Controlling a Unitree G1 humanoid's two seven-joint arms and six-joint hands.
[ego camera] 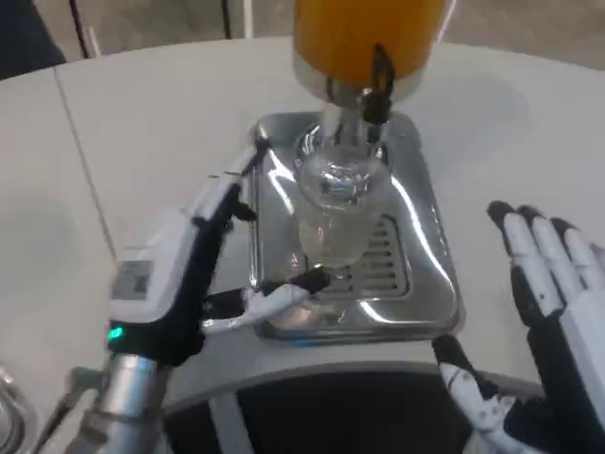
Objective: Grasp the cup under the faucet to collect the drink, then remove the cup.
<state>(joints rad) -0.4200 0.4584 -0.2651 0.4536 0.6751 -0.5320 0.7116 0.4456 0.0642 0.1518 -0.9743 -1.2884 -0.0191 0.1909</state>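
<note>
**Operator:** From the head view, the clear cup (333, 210) stands on the steel drip tray (423, 248), right under the faucet (375, 83) of the orange drink dispenser (359, 33). The dispenser is cut off by the top edge, so I only see its lower part.

**Observer:** Where's the left hand?

**Operator:** My left hand (180, 270) sits at about eight o'clock from the cup, off the tray's left edge. Its fingers are spread, and I see nothing held in them. One fingertip reaches toward the cup's base; the frame is blurred there, so I can't tell if it touches the glass.

**Observer:** And the right?

**Operator:** My right hand (553, 312) is at about four o'clock from the cup, well apart from it, over the white table (142, 123). Fingers are straight and fanned out, holding nothing. Its lower part runs off the frame's right and bottom edges.

**Observer:** Any drink in the cup?

**Operator:** The glass is transparent with glare on it; I can't make out a liquid level.
</note>
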